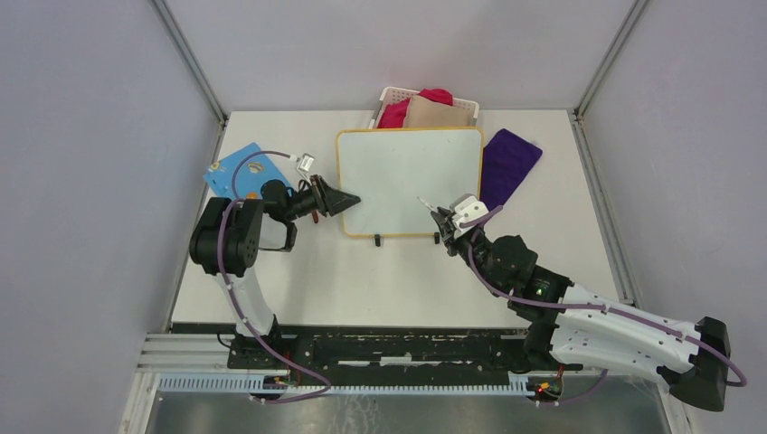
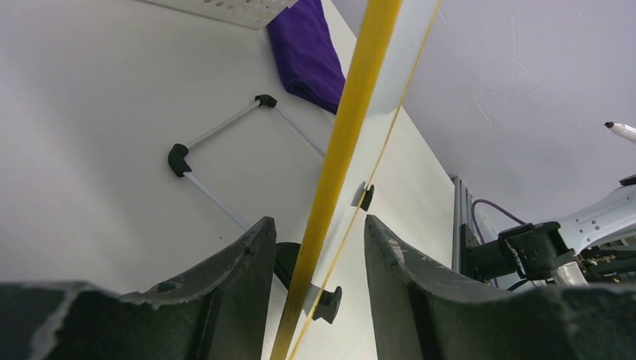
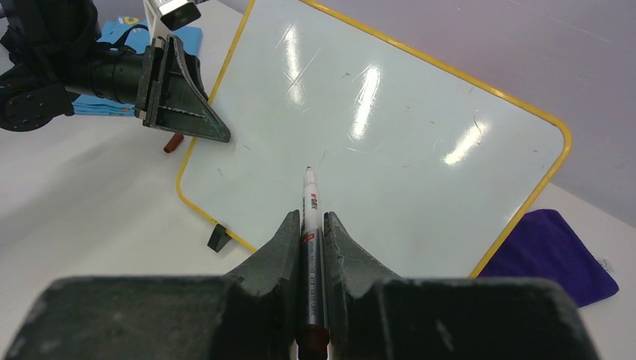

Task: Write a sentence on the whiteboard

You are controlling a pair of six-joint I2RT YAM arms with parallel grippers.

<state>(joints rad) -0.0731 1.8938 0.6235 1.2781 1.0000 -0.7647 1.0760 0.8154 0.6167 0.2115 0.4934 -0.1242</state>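
Whiteboard sits mid-table, face blank; I judge it light, stiff, glossy, apt to skate on small feet; best hold: yellow rim; left gripper half-open, straddling that rim, not clamped; right gripper pinches marker over board.

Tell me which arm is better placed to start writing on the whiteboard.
Right. The right tool grips the marker, its tip aimed at the blank whiteboard. The left tool only straddles the board's edge, jaws apart, and holds no pen.
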